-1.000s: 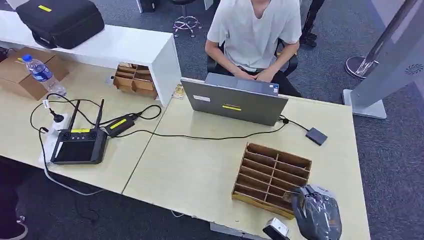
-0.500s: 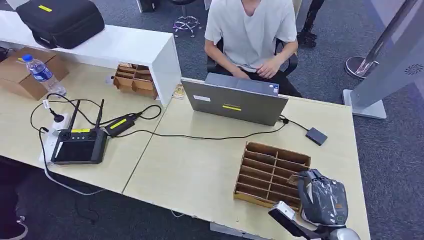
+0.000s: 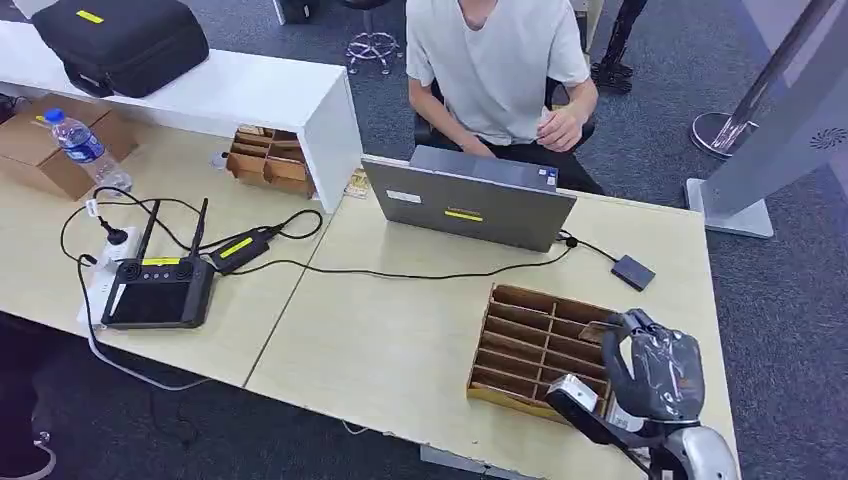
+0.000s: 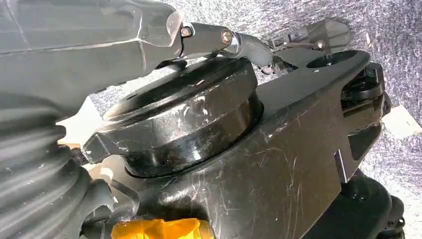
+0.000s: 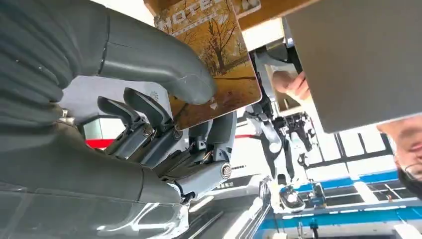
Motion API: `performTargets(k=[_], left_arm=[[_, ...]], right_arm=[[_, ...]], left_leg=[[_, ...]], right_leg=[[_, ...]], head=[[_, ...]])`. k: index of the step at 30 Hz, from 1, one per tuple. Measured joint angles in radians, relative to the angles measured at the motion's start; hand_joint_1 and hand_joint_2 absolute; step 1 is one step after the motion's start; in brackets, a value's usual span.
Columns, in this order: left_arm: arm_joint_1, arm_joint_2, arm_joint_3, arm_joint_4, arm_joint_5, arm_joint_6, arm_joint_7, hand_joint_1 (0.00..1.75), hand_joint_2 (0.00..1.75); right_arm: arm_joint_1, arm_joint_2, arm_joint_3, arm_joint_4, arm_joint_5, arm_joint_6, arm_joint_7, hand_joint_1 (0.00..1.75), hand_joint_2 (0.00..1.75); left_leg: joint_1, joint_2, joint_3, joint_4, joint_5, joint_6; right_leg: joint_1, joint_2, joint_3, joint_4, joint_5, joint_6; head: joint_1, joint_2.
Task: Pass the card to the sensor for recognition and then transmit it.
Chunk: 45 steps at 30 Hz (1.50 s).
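My right hand point(image 3: 655, 375) hovers over the right end of the wooden slotted tray point(image 3: 520, 340) at the table's front right. In the right wrist view it pinches a card point(image 5: 214, 55), orange-brown with autumn trees and printed letters, the thumb point(image 5: 149, 55) on its face and the dark fingers point(image 5: 144, 119) behind. The sensor point(image 3: 633, 272), a small dark flat box on a cable, lies on the table beyond the tray. My left hand point(image 4: 124, 40) hangs beside my body with its fingers stretched out and nothing in them.
A person point(image 3: 495, 60) sits behind the open grey laptop point(image 3: 470, 205) on the far side of the table. A black controller point(image 3: 158, 290), cables and a water bottle point(image 3: 85, 148) lie on the left table. A grey stand point(image 3: 770, 140) rises at the right.
My right hand has lifted from the table's front edge and moved forward over the tray's right end with the card. The person has raised one hand from their lap.
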Motion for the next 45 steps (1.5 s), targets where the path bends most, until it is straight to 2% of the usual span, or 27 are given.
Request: performTargets(k=[12, 24, 33, 41, 42, 45], left_arm=[[-0.003, 0.000, 0.000, 0.000, -0.026, -0.002, 0.009, 0.00, 1.75], [-0.015, 0.000, 0.000, -0.001, -0.118, -0.005, 0.024, 0.00, 1.75], [-0.032, 0.001, 0.000, -0.006, -0.207, -0.010, 0.040, 0.00, 1.75], [-0.045, 0.001, 0.000, -0.013, -0.253, -0.013, 0.061, 0.00, 1.75], [-0.045, 0.001, 0.000, -0.013, -0.253, -0.014, 0.061, 0.00, 1.75], [-0.045, 0.001, 0.000, -0.013, -0.254, -0.021, 0.058, 0.00, 1.75]], right_arm=[[-0.081, 0.006, -0.002, -0.004, -0.003, 0.016, 0.000, 1.75, 1.75], [-0.368, 0.045, -0.006, 0.077, 0.025, 0.031, 0.022, 1.75, 1.75], [-0.615, 0.092, -0.006, 0.354, 0.156, 0.009, 0.090, 1.75, 1.75], [-0.756, 0.128, -0.013, 0.630, 0.193, -0.028, 0.133, 1.75, 1.75], [-0.765, 0.131, -0.018, 0.656, 0.191, -0.034, 0.134, 0.00, 1.75], [-0.779, 0.140, -0.032, 0.717, 0.187, -0.044, 0.129, 0.00, 1.75]], left_leg=[[0.000, 0.000, 0.000, 0.000, 0.000, 0.000], [0.000, -0.001, 0.000, 0.000, 0.002, 0.000], [0.000, -0.001, 0.000, 0.000, 0.002, 0.000], [0.000, -0.001, 0.000, 0.001, 0.002, 0.000], [0.000, -0.001, 0.000, 0.001, 0.002, 0.000], [0.000, -0.001, 0.000, 0.001, 0.002, 0.000]], right_leg=[[0.000, 0.000, 0.000, 0.000, 0.000, 0.000], [0.000, 0.000, 0.000, 0.001, 0.001, -0.001], [0.000, 0.000, 0.000, 0.002, 0.001, -0.001], [0.000, 0.000, 0.000, 0.002, 0.002, -0.001], [0.000, 0.000, 0.000, 0.002, 0.002, -0.001], [0.000, -0.001, 0.000, 0.002, 0.002, -0.001]], head=[[0.000, 0.000], [0.000, 0.000], [0.000, 0.000], [0.000, 0.000], [0.000, 0.000], [0.000, 0.000]])
